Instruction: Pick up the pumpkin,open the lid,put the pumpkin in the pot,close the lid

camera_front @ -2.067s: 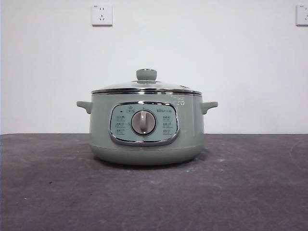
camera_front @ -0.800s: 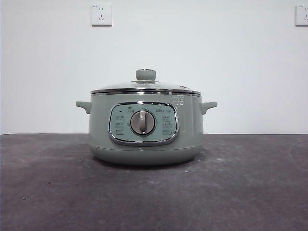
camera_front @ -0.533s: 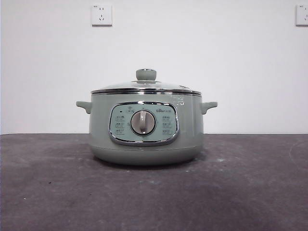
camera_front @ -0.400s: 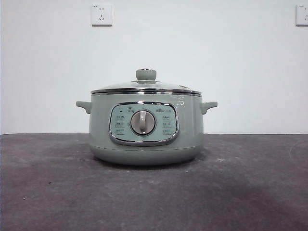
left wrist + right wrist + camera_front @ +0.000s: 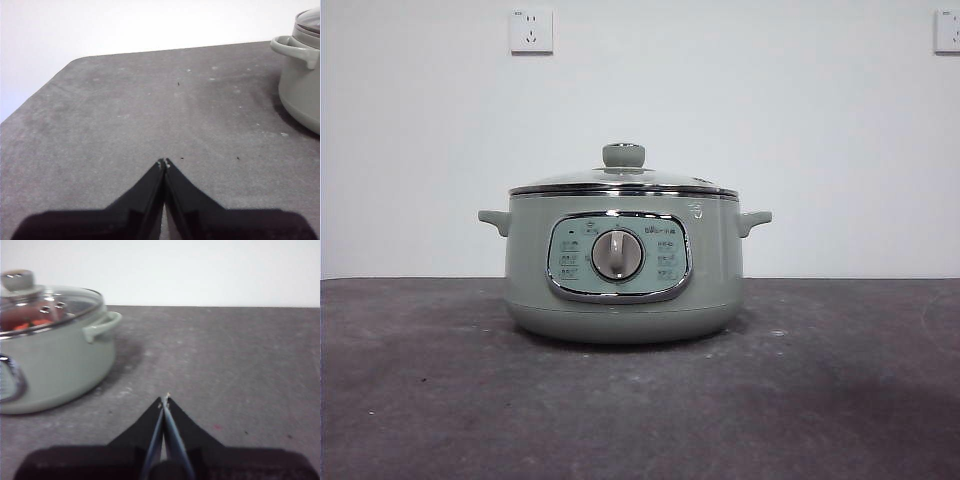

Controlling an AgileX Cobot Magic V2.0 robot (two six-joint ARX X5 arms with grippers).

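The sage-green pot (image 5: 623, 262) stands in the middle of the table with its dial facing the front view. The glass lid (image 5: 623, 180) with its green knob sits shut on the pot. In the right wrist view an orange-red shape, the pumpkin (image 5: 31, 323), shows through the lid (image 5: 47, 302) inside the pot (image 5: 55, 365). My left gripper (image 5: 163, 162) is shut and empty over bare table, well to the side of the pot (image 5: 300, 80). My right gripper (image 5: 165, 399) is shut and empty, apart from the pot on its other side. Neither gripper shows in the front view.
The dark grey table (image 5: 820, 400) reaches to a white wall with two sockets (image 5: 531, 31). The table's rounded corner and edge (image 5: 75, 62) show in the left wrist view.
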